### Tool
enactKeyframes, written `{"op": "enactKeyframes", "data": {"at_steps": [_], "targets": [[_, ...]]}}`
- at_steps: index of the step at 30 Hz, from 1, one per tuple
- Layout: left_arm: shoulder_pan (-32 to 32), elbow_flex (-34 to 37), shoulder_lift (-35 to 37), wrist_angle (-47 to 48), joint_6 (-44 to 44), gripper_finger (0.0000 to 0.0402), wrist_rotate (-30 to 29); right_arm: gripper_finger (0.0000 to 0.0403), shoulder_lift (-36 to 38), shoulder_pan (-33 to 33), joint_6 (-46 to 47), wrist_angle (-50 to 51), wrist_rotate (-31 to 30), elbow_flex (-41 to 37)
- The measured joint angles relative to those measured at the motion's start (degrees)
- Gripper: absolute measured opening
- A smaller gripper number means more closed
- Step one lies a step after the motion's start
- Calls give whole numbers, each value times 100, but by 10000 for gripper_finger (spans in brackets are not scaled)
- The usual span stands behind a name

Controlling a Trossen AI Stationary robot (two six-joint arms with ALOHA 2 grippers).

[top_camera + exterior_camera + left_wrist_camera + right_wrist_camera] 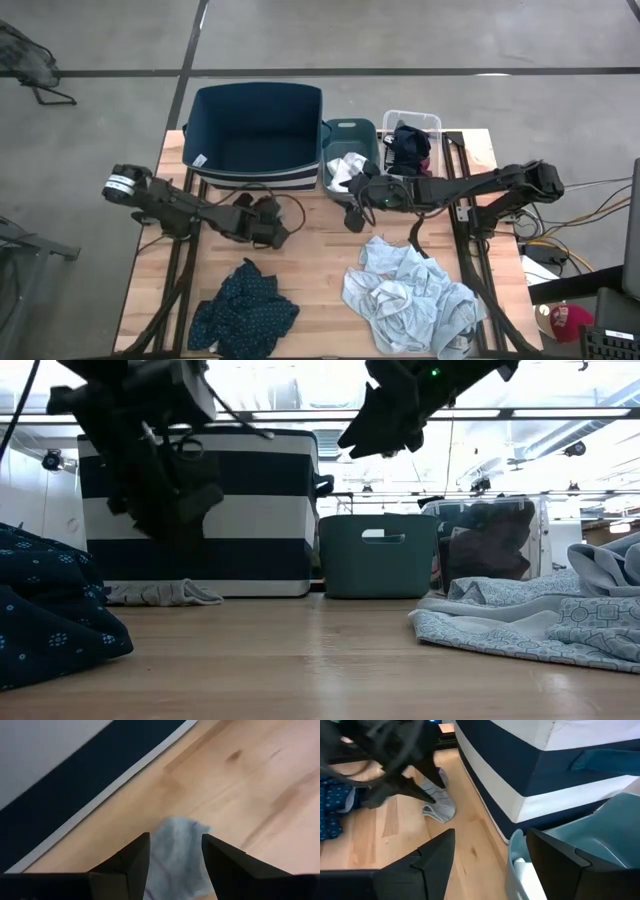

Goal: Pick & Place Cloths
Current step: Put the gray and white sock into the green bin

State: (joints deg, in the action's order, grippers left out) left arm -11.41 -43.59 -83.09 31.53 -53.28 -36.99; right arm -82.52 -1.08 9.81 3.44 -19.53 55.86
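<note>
Left gripper (172,852) hangs with its two fingers apart and nothing held. Right under it, a little toward the far side, lies the small grey sock (176,852), flat on the wooden table (320,230), close beside the big navy bin (255,130). The sock's long way seems to run along the bin's near wall. Right gripper (356,218) is empty too, and farther off

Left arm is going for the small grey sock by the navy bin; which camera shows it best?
Left wrist view: the grey sock lies between the open left gripper fingers. Right wrist view shows it farther off; low view edge-on; high view hides it.
</note>
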Motion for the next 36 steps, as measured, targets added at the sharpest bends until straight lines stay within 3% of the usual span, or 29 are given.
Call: {"op": "enactKeyframes", "data": {"at_steps": [2,7,21,26,33,36], "targets": [[101,108,0,-22,-26,184,100,230,1,-45,33,0,-9,-1],[258,384,0,-405,-38,184,986,217,0,-97,62,0,-9,-18],[421,752,0,-945,218,177,1514,209,0,-95,199,-215,1,-208],[428,802,2,-1032,471,132,1564,216,0,-140,227,-247,7,-208],[430,758,2,-1443,1308,17,1908,207,0,-288,224,-302,7,-210],[420,728,0,-1678,1609,10,2052,199,0,-374,225,-303,11,-216]]}}
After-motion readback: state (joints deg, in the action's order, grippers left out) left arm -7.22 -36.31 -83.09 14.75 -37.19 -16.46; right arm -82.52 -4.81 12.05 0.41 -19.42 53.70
